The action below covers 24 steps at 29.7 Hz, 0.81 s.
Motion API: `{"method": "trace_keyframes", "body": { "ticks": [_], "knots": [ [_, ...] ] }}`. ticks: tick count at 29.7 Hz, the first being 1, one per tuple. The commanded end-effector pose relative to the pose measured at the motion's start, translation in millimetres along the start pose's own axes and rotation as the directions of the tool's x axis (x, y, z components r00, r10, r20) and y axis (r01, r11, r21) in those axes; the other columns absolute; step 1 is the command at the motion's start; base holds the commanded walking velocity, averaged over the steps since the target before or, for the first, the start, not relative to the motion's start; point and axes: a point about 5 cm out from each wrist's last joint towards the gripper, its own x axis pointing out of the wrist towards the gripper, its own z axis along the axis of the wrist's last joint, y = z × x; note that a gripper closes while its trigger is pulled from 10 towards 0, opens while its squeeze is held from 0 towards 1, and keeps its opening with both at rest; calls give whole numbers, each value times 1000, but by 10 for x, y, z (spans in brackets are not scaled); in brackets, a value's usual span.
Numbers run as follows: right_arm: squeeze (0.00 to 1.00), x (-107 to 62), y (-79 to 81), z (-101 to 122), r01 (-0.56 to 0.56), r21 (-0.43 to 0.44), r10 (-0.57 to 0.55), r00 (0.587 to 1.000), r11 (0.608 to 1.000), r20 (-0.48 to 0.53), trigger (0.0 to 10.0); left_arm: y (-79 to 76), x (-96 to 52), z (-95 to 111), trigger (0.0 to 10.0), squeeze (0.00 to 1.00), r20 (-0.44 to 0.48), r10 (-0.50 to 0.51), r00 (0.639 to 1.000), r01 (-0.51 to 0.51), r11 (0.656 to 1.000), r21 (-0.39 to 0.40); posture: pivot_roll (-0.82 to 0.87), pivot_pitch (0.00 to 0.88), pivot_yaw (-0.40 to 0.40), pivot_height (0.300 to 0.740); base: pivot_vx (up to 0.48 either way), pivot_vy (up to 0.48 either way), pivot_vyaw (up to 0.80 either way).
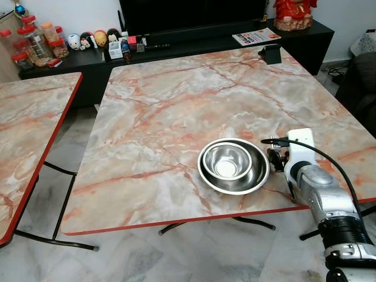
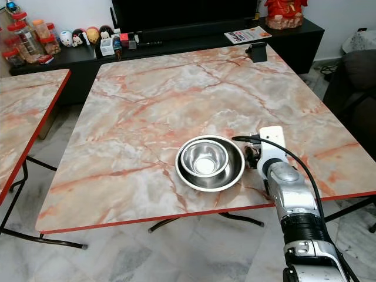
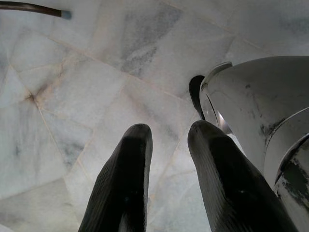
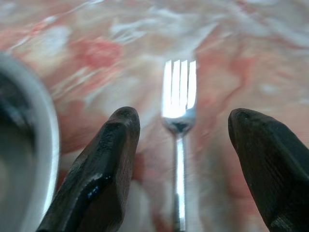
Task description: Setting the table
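Right gripper (image 4: 181, 145) low over the marbled surface (image 1: 164, 111), its two fingers (image 4: 104, 159) spread wide with nothing between them touching either pad. A fork (image 4: 178, 121) lies flat on the surface in the gap between the fingers, roughly midway, apart from both. Its long axis runs along the gripper's own pointing direction: tines ahead of the fingertips, handle trailing back under the wrist. The fingers thus stand one on each side of the handle's neck, so a closing stroke would cross the fork's narrow width.

Two nested steel bowls (image 1: 233, 165) sit just beside the gripper, on its left-finger side, the outer rim near that finger but apart from it. In the head views the right wrist (image 2: 271, 154) hovers at the near right part of the surface, next to the bowls; the fork is partly hidden there behind the wrist.

Left gripper (image 3: 166, 159) hangs idle over the tiled floor (image 3: 72, 96), fingers slightly apart and empty. The right arm is plainly the nearer to the fork.

Judgement: the fork appears placed or about to be picked; which cannot be told.
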Motion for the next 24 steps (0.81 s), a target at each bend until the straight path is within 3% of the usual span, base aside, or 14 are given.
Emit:
{"method": "trace_keyframes", "body": {
  "ticks": [1,5,7,10,12,14,20,24],
  "knots": [
    [0,-3,-73,153,57,4,-58,997,998,54,10000,57,-26,-64,10000,0,-29,10,1000,-10,1000,7,-130,57,98,736,0,0,0],
    [0,-21,-127,266,126,-19,-123,984,992,130,10000,56,-27,-64,10000,0,-29,10,1000,-9,1000,8,-131,57,98,736,0,0,0],
    [0,-60,-139,436,142,56,-152,955,988,255,10000,59,-27,-64,10000,0,-29,10,1000,-10,1000,7,-126,57,97,736,0,0,0],
    [0,-61,-139,444,146,59,-157,952,987,261,10000,59,-27,-64,10000,0,-29,10,1000,-10,1000,7,-126,57,97,736,0,0,0],
    [0,-144,-75,652,94,105,-129,899,990,418,10000,62,-27,-61,10000,0,-27,12,1000,-12,1000,9,-127,57,98,736,0,0,0],
    [0,-166,-31,683,68,120,-116,881,990,460,10000,62,-27,-60,10000,0,-27,11,1000,-11,1000,11,-127,57,98,736,0,0,0],
    [0,-148,31,613,66,117,-113,884,991,454,10000,60,-24,-54,10000,0,-25,12,1000,-11,1000,12,-127,51,97,736,0,0,0],
    [0,-88,-197,396,252,114,-276,902,961,332,10000,51,-21,-49,10000,0,-22,10,1000,-10,1000,9,-125,49,94,736,0,0,0]
  ]
}}
